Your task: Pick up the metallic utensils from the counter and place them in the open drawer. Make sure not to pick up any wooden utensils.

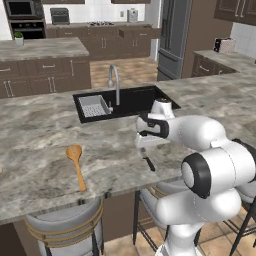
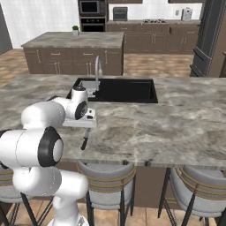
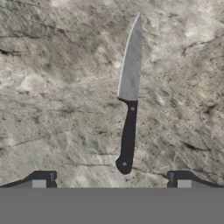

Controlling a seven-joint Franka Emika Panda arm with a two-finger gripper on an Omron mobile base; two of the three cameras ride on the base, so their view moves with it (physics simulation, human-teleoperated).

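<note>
One knife (image 3: 129, 100) lies flat on the veined stone counter (image 3: 52, 87) in the middle of the hand view, its grey blade pointing to the top of the frame and its black riveted handle reaching down toward the bottom edge. Both dark fingertips (image 3: 43, 178) of the claw (image 3: 111, 180) stand far apart at the lower left and lower right, spread wide with nothing between them; the knife's handle end sits just above the gap, untouched.

From the left base view the claw (image 1: 146, 148) hangs over the counter (image 1: 45, 130) at centre frame, and the knife (image 1: 149, 163) shows as a short dark piece just below it, near the counter's front edge. An orange-brown wooden spoon (image 1: 76, 165) lies well apart at the left of that frame, bowl toward the back. A black sink (image 1: 125, 100) with a curved faucet (image 1: 115, 82) sits behind the hand.

In the right base view the knife (image 2: 84, 140) lies at lower left of centre, just under the claw (image 2: 81, 127), close to the counter edge (image 2: 145, 132).
</note>
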